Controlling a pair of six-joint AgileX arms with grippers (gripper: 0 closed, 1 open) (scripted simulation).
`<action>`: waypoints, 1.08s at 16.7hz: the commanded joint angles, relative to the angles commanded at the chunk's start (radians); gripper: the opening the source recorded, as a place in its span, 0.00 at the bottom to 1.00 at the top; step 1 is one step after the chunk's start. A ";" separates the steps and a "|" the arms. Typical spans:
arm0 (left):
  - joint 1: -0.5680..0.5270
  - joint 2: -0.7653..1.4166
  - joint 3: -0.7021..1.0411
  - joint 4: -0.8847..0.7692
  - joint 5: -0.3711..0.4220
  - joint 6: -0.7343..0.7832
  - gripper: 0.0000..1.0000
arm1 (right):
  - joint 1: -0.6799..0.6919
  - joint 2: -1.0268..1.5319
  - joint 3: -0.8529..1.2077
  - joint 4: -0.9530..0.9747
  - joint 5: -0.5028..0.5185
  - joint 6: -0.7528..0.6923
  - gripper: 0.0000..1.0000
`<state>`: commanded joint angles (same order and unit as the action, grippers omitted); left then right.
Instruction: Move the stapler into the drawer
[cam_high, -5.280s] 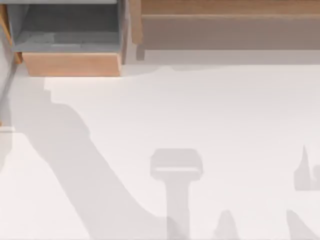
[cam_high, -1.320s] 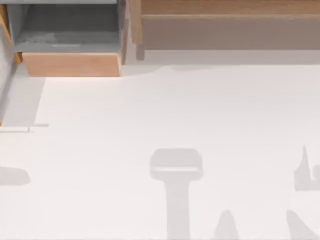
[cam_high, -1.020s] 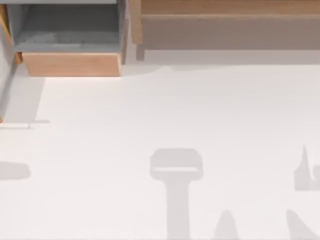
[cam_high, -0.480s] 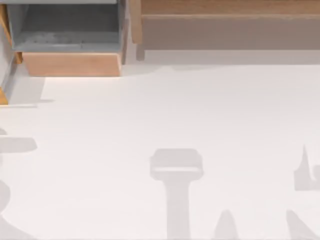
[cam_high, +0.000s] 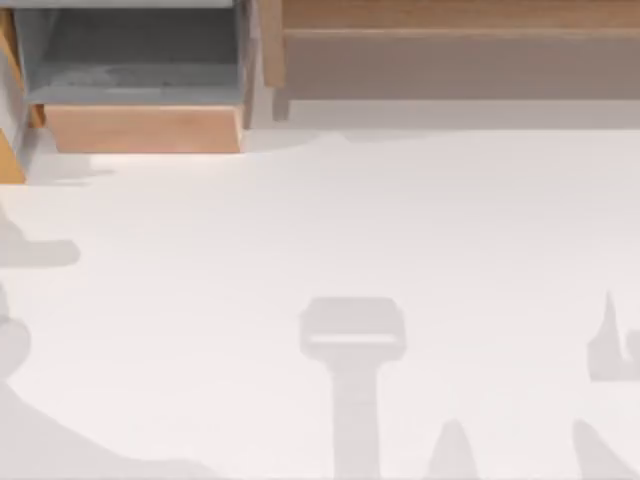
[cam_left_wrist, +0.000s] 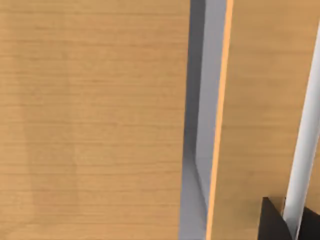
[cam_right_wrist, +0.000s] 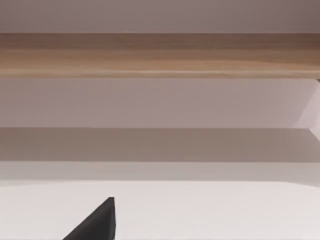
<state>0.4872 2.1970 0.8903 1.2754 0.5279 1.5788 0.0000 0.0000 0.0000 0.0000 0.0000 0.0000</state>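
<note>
Standing open at the white desk's (cam_high: 400, 220) top-left corner — boxy grey-walled drawer with tan wooden front (cam_high: 145, 128); long wooden shelf (cam_high: 460, 50) beside it. Left claw's dark tip (cam_left_wrist: 272, 220) near wood panels, right claw's dark tip (cam_right_wrist: 97, 222) facing the shelf — cannot tell either's state.

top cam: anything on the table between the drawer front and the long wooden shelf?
In the top view, between the drawer and the shelf is a narrow grey gap with an upright wooden side panel; nothing else sits there.

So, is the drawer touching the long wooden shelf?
Apart. The top view shows a pale strip of the table between the drawer and the shelf at its right.
</note>
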 joint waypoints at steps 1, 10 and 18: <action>-0.011 0.013 0.031 -0.017 -0.011 -0.001 0.00 | 0.000 0.000 0.000 0.000 0.000 0.000 1.00; -0.035 0.044 0.101 -0.060 -0.033 -0.003 0.00 | 0.000 0.000 0.000 0.000 0.000 0.000 1.00; -0.090 0.155 0.340 -0.186 -0.091 -0.006 0.00 | 0.000 0.000 0.000 0.000 0.000 0.000 1.00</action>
<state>0.3971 2.3517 1.2299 1.0891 0.4366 1.5724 0.0000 0.0000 0.0000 0.0000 0.0000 0.0000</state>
